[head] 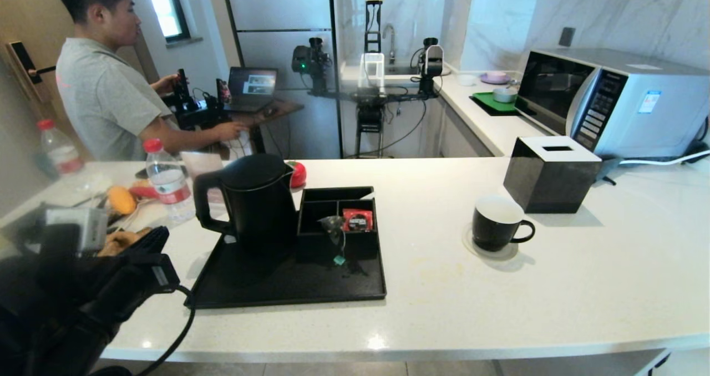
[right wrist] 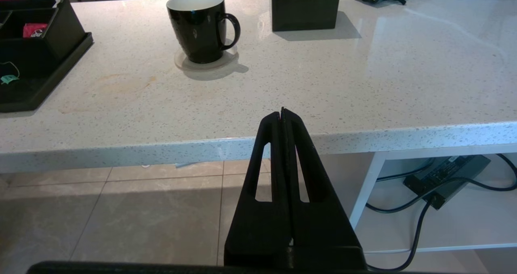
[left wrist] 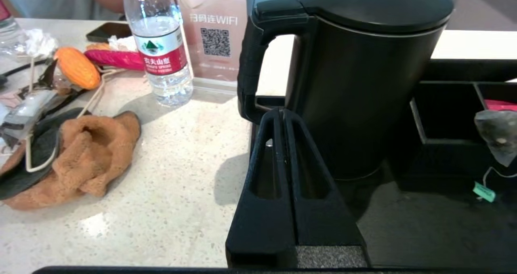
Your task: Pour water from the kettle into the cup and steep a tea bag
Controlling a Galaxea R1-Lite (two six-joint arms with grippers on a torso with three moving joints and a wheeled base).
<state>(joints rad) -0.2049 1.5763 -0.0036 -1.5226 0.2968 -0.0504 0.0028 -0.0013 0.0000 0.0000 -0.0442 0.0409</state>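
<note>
Our left hand (clamped tight, holding nothing) points at the kettle handle, just short, by the worktop's left edge.

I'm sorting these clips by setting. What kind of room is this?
Probably a hotel-room or serviced-apartment kitchenette: a silver microwave on a white speckled stone counter, a chrome sink tap behind, and a black hospitality tray holding a tall matte black kettle.

My left pincer hides the bottom of the kettle handle. Beside it, the tea bag is cut off by the edge.
</note>
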